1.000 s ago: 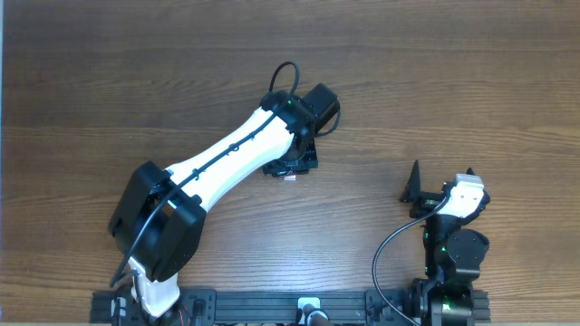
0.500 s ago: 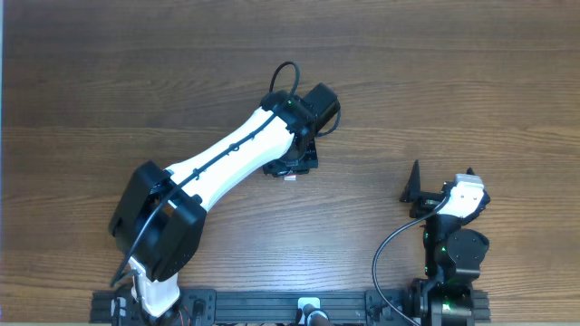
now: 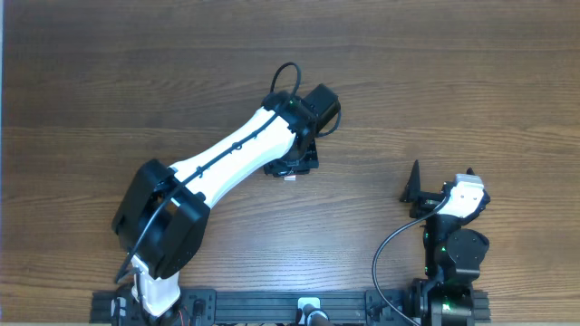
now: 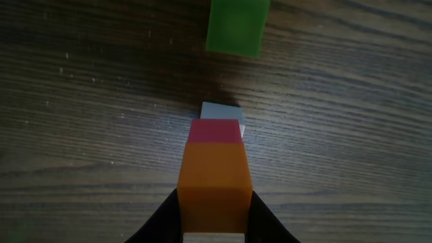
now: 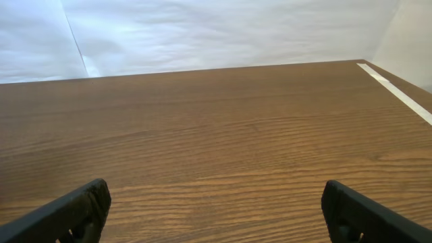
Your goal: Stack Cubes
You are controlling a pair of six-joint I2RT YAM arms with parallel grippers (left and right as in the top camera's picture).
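Only the left arm's shoulder has shifted slightly. The orange cube (image 4: 214, 172) is clamped in the left gripper (image 4: 214, 206) above the red cube (image 4: 214, 131) and grey cube (image 4: 223, 110). Edges should be squared before it is released gently.

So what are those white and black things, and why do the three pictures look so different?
Those are two robot arms at a wooden table. One picture looks down from above: the left arm reaches to the middle, and the right arm is folded near its base. The other two pictures come from little cameras on the arms' wrists. The left gripper pinches an orange cube, which seems to sit on a red cube and a grey cube, like a small tower. A green cube lies apart on the table. The right gripper is open and holds nothing.
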